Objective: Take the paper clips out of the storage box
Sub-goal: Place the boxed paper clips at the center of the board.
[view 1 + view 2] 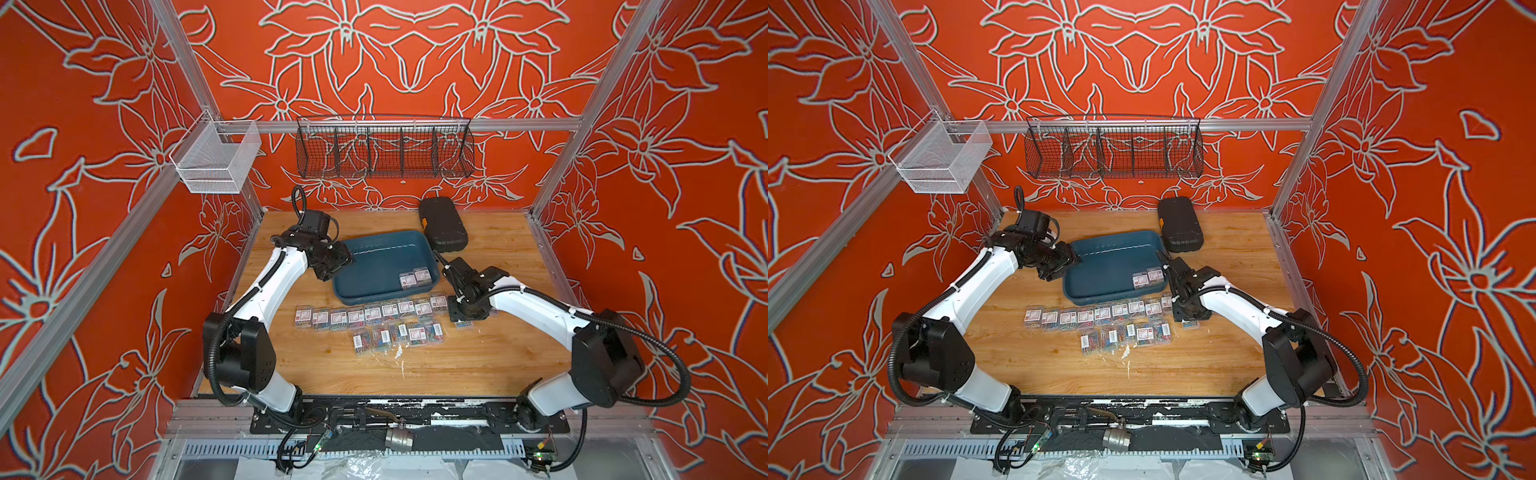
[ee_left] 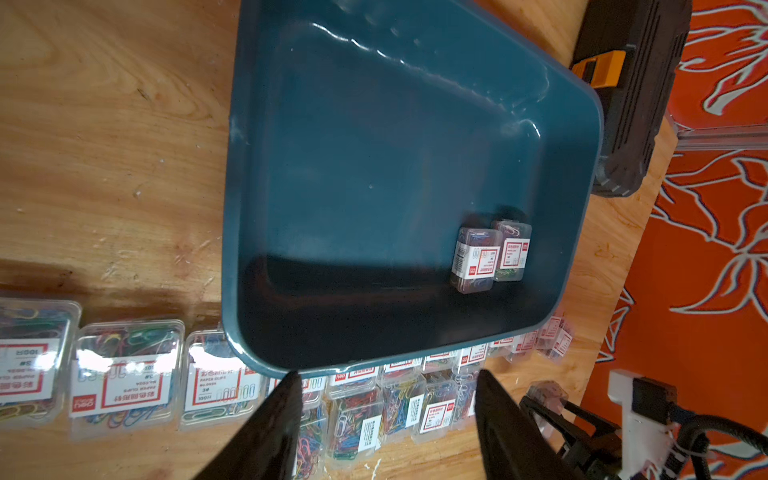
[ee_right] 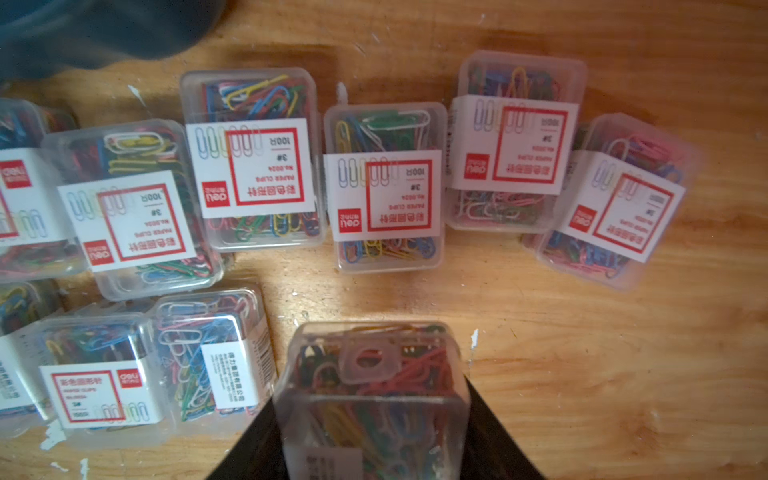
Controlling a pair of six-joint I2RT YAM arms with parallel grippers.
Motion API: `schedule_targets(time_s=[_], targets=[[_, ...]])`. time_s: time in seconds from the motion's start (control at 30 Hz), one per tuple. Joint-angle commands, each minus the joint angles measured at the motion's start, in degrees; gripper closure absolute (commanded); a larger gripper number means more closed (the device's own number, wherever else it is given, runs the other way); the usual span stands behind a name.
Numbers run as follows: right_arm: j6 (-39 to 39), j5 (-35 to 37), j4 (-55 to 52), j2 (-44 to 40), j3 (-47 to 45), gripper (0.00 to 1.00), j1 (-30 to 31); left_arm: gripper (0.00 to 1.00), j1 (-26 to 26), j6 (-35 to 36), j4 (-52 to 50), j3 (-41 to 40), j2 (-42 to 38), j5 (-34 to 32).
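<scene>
left claw [image 2: 388,374]: apart, empty, over left rim of shallow dark teal plastic storage box [image 1: 374,262] | right claw [image 3: 372,419]: clamped on small clear plastic box of multicoloured paper clips [image 3: 370,374] above wooden table [image 1: 478,357] | two boxes [image 1: 415,277] in storage box's near-right corner | rest [image 1: 374,318] rowed on table beside it

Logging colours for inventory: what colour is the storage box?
The box is dark teal-blue, clearest in the left wrist view.
</scene>
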Motion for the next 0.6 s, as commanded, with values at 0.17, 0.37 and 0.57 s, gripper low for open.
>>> schedule_targets(time_s=[0.17,0.37,0.57], targets=[[-0.8,-6.5,4.9,-1.2,-6.4,0.72,-0.3,0.37,-6.6,-3.3,-1.6,3.1,2.7,-2.9],[-1.7,-7.3,7.4,-0.3,-9.3,0.71,-0.3,0.38,-12.5,-5.6,-0.8,7.7,8.6,-4.2],[-2.0,-7.9,10.0,1.7,-10.1,0.64,-0.4,0.39,-15.2,-7.5,-0.7,12.3,16.4,-2.5]])
